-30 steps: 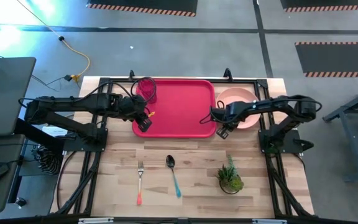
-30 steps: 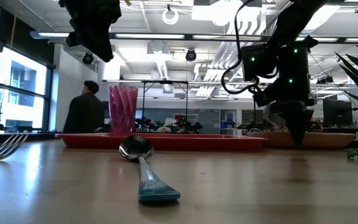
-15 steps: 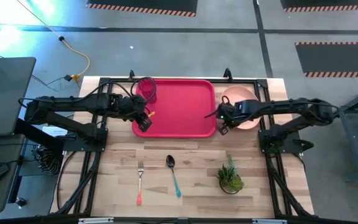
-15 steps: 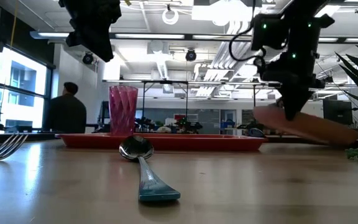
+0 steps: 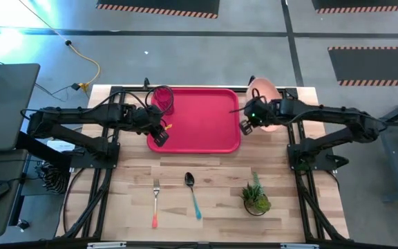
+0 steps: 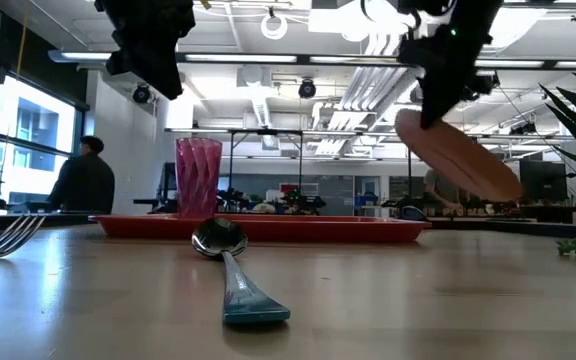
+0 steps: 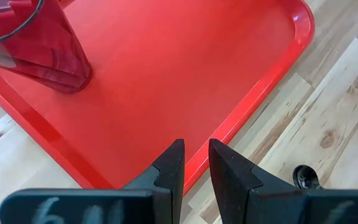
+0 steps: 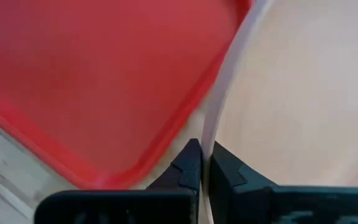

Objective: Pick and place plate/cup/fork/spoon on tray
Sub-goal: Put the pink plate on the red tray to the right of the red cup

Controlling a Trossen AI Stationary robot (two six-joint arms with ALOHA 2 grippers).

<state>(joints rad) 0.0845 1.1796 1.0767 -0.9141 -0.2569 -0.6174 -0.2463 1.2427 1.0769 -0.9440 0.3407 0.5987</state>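
The salmon-pink plate (image 5: 267, 104) is lifted and tilted beside the red tray's (image 5: 206, 142) right edge, and my right gripper (image 5: 248, 124) is shut on it. It also shows in the low view (image 6: 463, 162). The red-pink cup (image 5: 163, 99) stands upright on its base in the tray's far left corner. My left gripper (image 5: 159, 135) hovers over the tray's near left part, fingers (image 7: 176, 163) almost together and empty. The orange-handled fork (image 5: 155, 204) and the teal-handled spoon (image 5: 193, 196) lie flat on the wooden table near its front. My right gripper pinches the plate's rim (image 8: 211, 118) between its two fingers, on the side nearest the tray. The plate is clear of the table and tilted: the held side (image 6: 413, 125) is highest and the free side (image 6: 508, 192) hangs lower.
A small potted plant (image 5: 256, 198) stands on the table near the front right. The black frame rails (image 5: 292, 93) run along the table's edges. A person (image 6: 80, 182) shows in the room far behind the table.
My right gripper has risen with the plate, taking it off the table beside the tray. The plate lay flat a second ago; now it hangs tilted from its held rim, high above the table. A person in the background has walked on.
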